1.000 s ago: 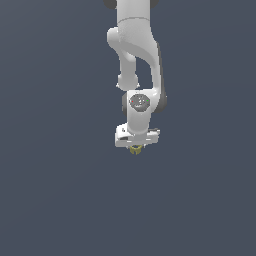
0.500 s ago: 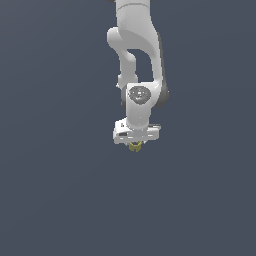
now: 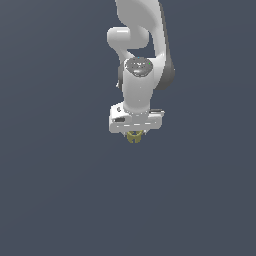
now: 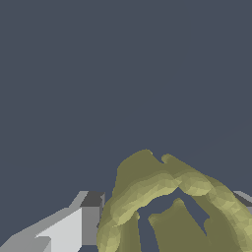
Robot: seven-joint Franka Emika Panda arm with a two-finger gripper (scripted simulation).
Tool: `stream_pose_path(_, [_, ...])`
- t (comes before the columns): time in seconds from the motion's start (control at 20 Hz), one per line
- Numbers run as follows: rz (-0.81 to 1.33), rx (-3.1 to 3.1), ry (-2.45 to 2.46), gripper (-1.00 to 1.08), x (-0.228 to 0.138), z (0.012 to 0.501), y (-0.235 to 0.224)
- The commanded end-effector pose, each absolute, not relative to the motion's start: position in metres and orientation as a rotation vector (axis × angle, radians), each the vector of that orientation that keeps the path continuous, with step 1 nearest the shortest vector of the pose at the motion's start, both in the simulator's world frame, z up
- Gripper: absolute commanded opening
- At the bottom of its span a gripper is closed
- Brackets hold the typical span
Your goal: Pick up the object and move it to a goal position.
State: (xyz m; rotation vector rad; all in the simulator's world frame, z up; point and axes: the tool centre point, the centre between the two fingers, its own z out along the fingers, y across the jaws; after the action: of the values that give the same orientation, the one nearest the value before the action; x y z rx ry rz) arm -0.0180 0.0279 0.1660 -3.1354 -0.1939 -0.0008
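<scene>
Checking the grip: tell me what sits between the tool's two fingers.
The small olive-yellow ring-like piece fills the gap between the white tool's fingers; the wrist view shows it best.

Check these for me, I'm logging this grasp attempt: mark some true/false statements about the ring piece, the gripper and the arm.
1. The olive-yellow ring piece sits between the fingers of the gripper. True.
2. The ring piece is bright red. False: it is olive-yellow.
3. The arm is white. True.
4. The ring piece is solid, with no hole. False: the wrist view shows a hollow middle.
5. The ring piece lies far from the gripper. False: it is right at the fingers.
</scene>
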Motion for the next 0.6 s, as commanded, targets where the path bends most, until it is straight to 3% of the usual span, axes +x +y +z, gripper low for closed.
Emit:
stream_pose_path(0.0, [-0.001, -3.135, -0.194, -1.00, -0.016, 0.195, 0.025])
stream_pose_path(0.55, [-0.001, -3.135, -0.194, -1.00, -0.003, 0.307, 0.015])
